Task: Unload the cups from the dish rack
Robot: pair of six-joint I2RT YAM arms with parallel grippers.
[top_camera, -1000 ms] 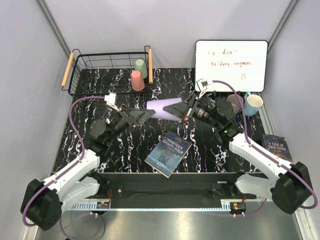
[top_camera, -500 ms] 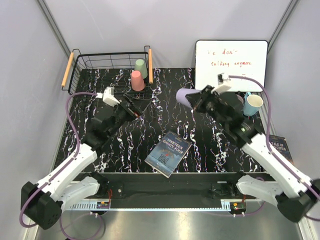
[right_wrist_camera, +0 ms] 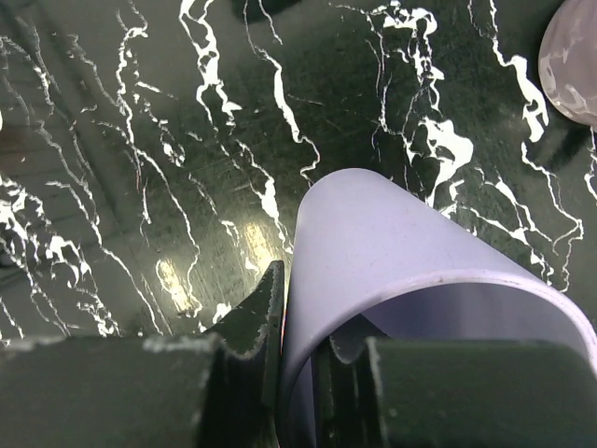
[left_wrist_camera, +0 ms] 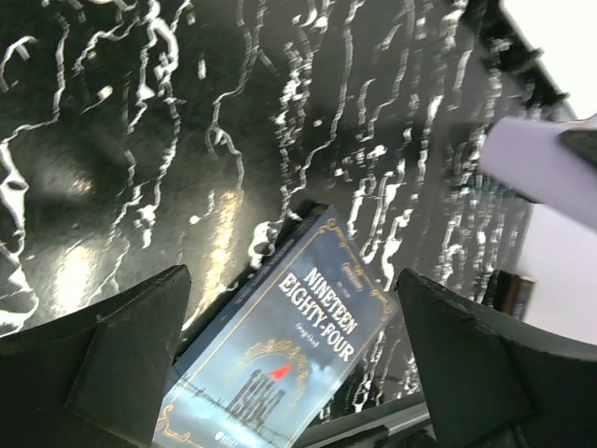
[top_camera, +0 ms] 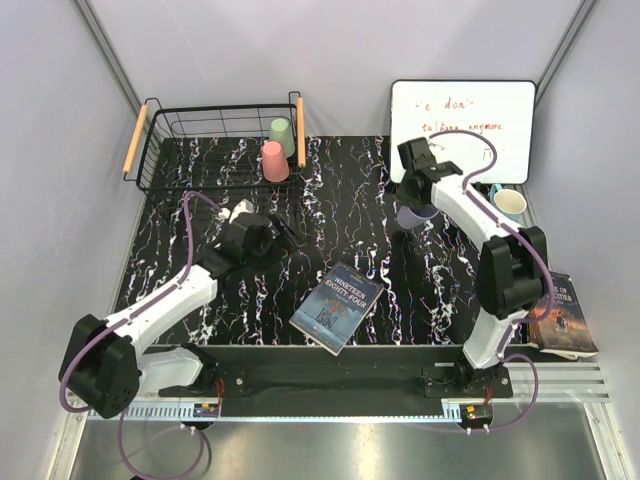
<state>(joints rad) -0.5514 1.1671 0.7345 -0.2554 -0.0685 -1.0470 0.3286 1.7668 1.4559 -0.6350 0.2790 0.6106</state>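
Clamping the lilac cup at its rim, the right end effector has one finger outside the wall and the other inside the mouth; the cup is out of the dish rack, well to the right of it and a little nearer the arms, low over the black marbled bench; whether its base touches the bench cannot be told; the left end effector hangs just in front of the rack's right end, jaws wide apart and holding nothing, with a book below it; inside the rack, at its right end, stand the salmon pink cup and, just behind it, the pale green cup; a light blue cup sits far to the right of the rack, beyond the lilac one. By the look of it, these tumblers are light, thin-walled and fairly stiff, smooth enough to slip, and unlikely to break if dropped; a pinch on the rim wall, one finger in and one out, probably suits an upright cup; a cup standing mouth down would want a squeeze across its tapered body, low enough not to squirt free; the rack's wires leave little room beside the two cups there, so a descent from above seems wisest.
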